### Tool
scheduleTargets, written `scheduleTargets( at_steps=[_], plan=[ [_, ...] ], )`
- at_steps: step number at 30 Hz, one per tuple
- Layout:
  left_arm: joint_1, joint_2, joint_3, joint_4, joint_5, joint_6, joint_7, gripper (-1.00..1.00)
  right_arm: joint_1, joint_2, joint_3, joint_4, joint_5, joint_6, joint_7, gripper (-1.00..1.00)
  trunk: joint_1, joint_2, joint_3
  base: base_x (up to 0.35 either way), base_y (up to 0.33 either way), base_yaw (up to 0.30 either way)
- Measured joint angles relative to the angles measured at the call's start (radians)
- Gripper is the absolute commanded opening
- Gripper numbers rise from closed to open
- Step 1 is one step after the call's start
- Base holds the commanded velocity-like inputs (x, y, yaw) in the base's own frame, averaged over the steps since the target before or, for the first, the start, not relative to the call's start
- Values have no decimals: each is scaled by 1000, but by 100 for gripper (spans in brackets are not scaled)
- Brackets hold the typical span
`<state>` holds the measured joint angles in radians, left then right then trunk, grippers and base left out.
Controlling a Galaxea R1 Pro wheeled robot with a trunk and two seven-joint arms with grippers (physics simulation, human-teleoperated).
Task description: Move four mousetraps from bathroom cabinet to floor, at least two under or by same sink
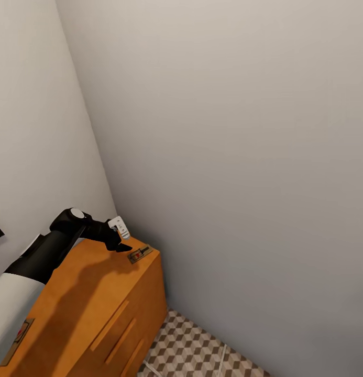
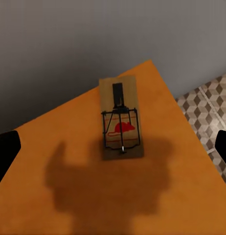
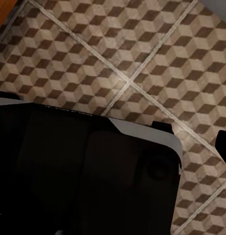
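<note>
you face a room corner where two plain pale grey walls (image 1: 228, 131) meet; both are matte, evenly lit, the left one slightly lighter. below the corner stands a low orange-brown wooden sideboard (image 1: 97, 293), set against the left wall with its end near the right wall; its flat top carries a soft dark shadow, and its front shows wooden bar handles (image 1: 109, 325). beside it you see tiled floor (image 1: 191, 345) in a brown, beige and white cube pattern with pale grout lines.
</note>
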<state>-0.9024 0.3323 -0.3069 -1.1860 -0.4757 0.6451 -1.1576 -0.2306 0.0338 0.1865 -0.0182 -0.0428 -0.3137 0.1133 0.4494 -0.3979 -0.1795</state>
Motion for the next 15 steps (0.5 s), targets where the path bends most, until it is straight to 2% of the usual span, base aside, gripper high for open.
scheduleTargets(
  at_steps=[15],
  plan=[
    [0, 0, 0, 0, 0, 0, 0, 100, 0, 0, 0, 0, 0, 0, 0, 100, 0, 0, -15, 0, 0, 0]
  ],
)
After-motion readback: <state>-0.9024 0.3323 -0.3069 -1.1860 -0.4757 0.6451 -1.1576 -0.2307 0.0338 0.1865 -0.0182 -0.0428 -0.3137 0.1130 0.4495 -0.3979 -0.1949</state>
